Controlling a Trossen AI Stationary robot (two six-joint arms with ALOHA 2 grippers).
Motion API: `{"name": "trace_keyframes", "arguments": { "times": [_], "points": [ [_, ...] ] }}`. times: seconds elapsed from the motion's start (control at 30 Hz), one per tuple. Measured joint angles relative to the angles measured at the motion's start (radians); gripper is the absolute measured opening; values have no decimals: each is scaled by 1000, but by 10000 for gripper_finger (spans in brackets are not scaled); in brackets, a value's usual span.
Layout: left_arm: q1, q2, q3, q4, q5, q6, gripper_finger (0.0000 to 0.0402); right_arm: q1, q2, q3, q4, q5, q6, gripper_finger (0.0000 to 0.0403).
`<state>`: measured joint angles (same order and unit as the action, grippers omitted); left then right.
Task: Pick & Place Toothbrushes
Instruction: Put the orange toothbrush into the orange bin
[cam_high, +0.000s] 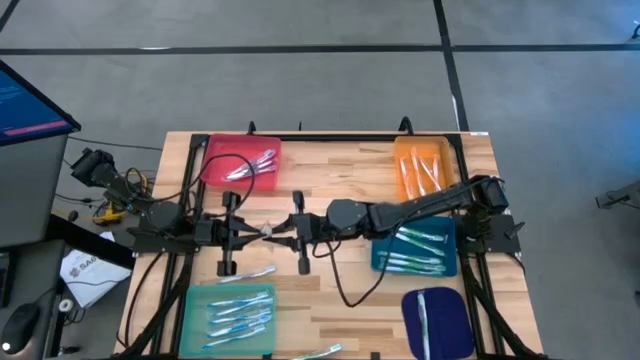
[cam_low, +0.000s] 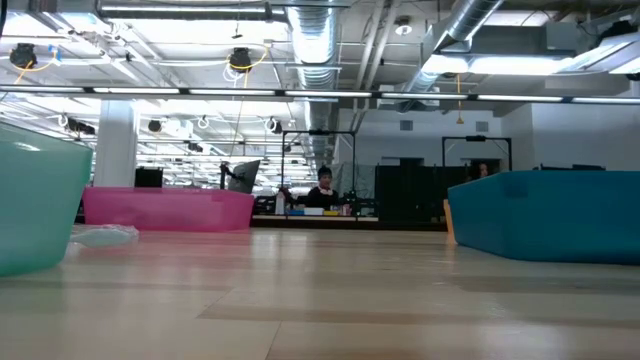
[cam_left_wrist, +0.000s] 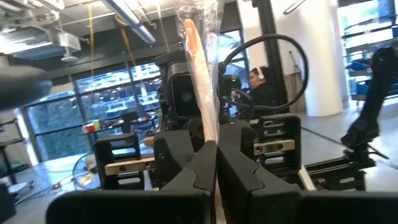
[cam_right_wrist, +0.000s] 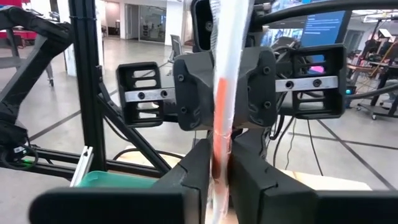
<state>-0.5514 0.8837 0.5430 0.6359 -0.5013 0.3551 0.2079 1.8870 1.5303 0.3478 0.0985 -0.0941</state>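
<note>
Both grippers' jaws pinch one wrapped toothbrush (cam_right_wrist: 222, 93) between them.

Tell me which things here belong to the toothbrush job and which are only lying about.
Job: wrapped toothbrush held between left gripper and right gripper; loose toothbrush; pink tray; teal tray.
Lying about: black cables; monitor.

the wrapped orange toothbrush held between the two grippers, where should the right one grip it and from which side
Grip the orange toothbrush on its thin straight handle, coming in level from the right. It is held up off the table, standing upright between the arms, with the left gripper shut on it. The right gripper already pinches the handle.
</note>
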Motion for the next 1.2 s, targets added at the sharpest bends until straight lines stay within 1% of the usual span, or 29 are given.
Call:
{"name": "trace_keyframes", "arguments": {
  "times": [0.07, 0.2, 0.27, 0.43, 0.57, 0.77, 0.83, 0.97, 1.07, 1.1, 1.2],
  "points": [
    [0, 0, 0, -3, -25, 0, 8, -2, 0, 0, -1, 0, 1, 44],
    [0, 0, 0, -7, -33, 0, 28, -2, 0, 0, -6, 0, -9, 15],
    [0, 0, 0, -9, -33, 4, 46, -1, 0, 0, -8, 0, -10, 15],
    [0, 0, 0, -9, -53, 5, 98, -1, 0, 0, -10, 19, -10, 31],
    [0, -2, 0, -8, -58, 6, 134, -2, 0, 0, -24, 30, -14, 15],
    [-10, -27, 0, -13, -68, 7, 176, -11, -2, 0, -54, 44, -4, 22],
    [-23, -37, 0, -13, -106, 9, 187, -13, -9, -1, -85, 78, -3, 25],
    [-51, -59, 0, -16, -240, 51, 205, -13, -35, -3, -171, 175, -2, 15],
    [-68, -65, 0, -21, -327, 60, 214, -20, -54, 0, -219, 225, 18, 15],
    [-72, -66, 0, -21, -335, 60, 216, -21, -68, -2, -264, 239, 30, 15],
    [-78, -66, 0, -29, -341, 60, 218, -28, -86, 2, -322, 277, 76, 20]
  ]
}}
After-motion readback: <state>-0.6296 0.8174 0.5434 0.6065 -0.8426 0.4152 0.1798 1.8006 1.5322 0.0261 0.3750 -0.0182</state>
